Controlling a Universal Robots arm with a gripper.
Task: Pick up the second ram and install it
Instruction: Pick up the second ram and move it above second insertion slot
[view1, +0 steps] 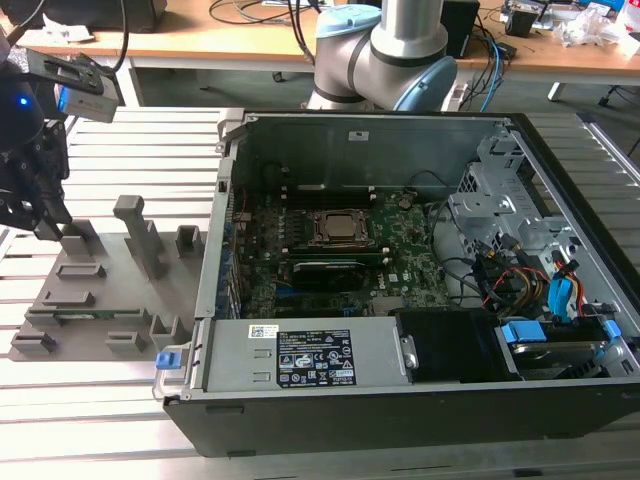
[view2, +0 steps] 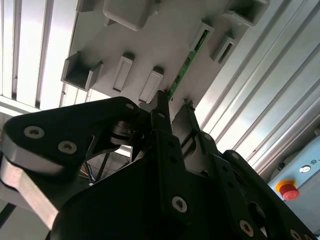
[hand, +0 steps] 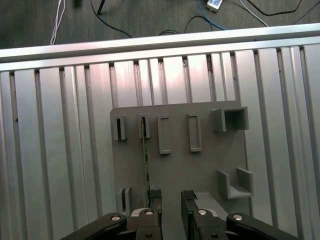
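The second ram (hand: 145, 155) is a thin green strip against the plain matte grey holder plate (hand: 210, 160), and the gripper (hand: 171, 195) is black with silvery screw heads. The table (hand: 50, 150) is pale silver, striped by long parallel slats. In the exterior view the motherboard (view1: 400, 268) is green inside a black case (view1: 400, 420) with a blue latch (view1: 170, 358)

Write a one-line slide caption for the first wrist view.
Open gripper above the grey holder plate, the green RAM stick standing on edge in its slots just beside one finger.
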